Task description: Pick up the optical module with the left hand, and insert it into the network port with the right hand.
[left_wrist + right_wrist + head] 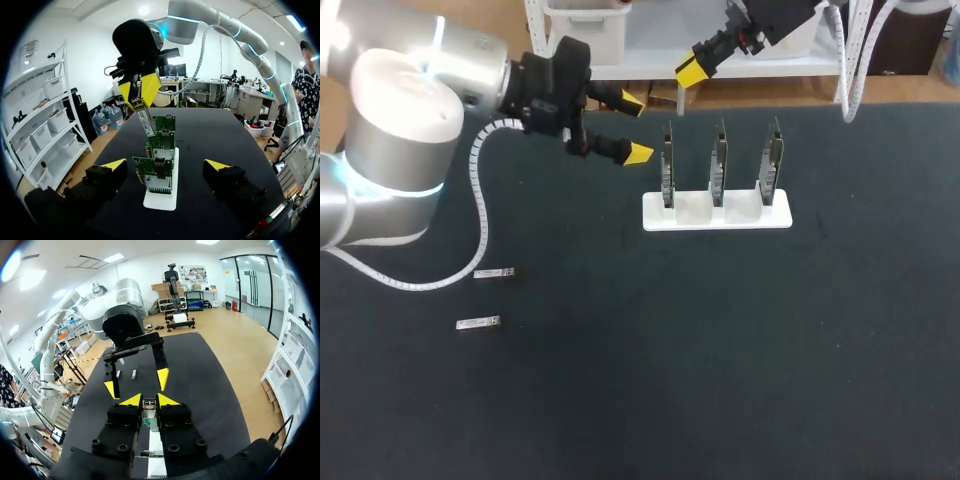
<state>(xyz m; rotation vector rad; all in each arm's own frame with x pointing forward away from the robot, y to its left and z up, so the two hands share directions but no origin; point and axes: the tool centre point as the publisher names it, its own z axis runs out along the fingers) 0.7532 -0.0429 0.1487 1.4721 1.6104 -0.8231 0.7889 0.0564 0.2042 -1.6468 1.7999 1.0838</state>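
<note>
My right gripper (691, 72) hangs above and behind the left end of the card holder, shut on a silver optical module (146, 122) that points down from its yellow tips toward the cards. In the right wrist view the module (149, 407) sits between the fingertips (135, 400). A white holder (716, 212) carries three upright green network cards (720, 160) in a row. My left gripper (634, 128) stands open and empty just left of the holder, level with the cards; in the left wrist view its own gripper (165, 165) faces the nearest card (159, 175).
Two more silver optical modules (494, 272) (478, 323) lie flat on the dark table mat at the left, below my left arm. The left arm's white cable (480, 215) loops down beside them.
</note>
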